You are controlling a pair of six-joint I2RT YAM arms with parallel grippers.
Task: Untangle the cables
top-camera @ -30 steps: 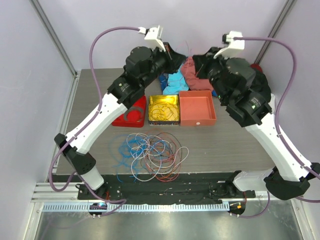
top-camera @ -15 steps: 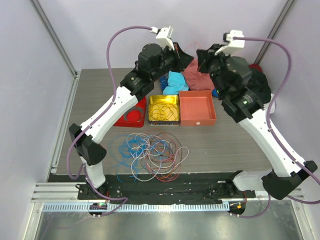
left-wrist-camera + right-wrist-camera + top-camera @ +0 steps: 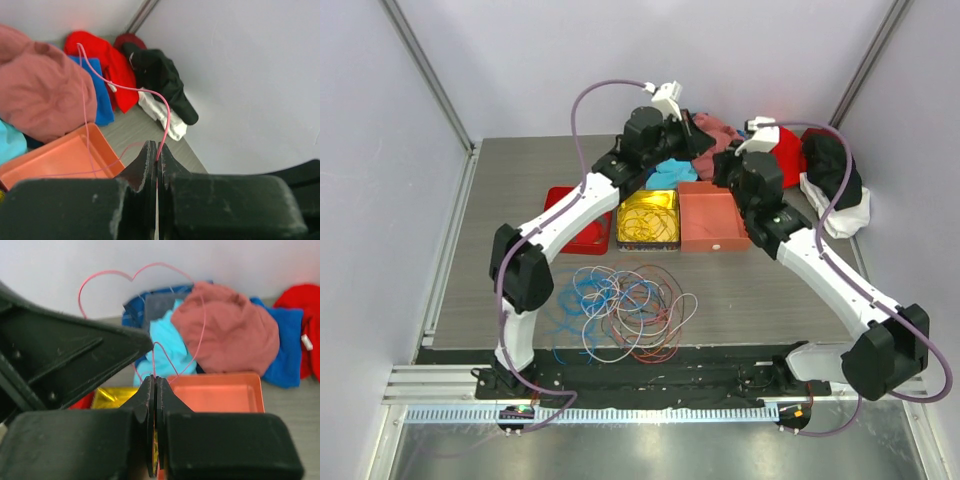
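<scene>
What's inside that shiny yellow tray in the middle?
Thin looped cables lie in the yellow tray. The left arm may hide its far-left corner.

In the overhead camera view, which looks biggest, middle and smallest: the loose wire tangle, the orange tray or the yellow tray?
1. Wire tangle: clearly the widest spread.
2. Orange tray.
3. Yellow tray: only slightly smaller than the orange one, so that is a close call.
</scene>
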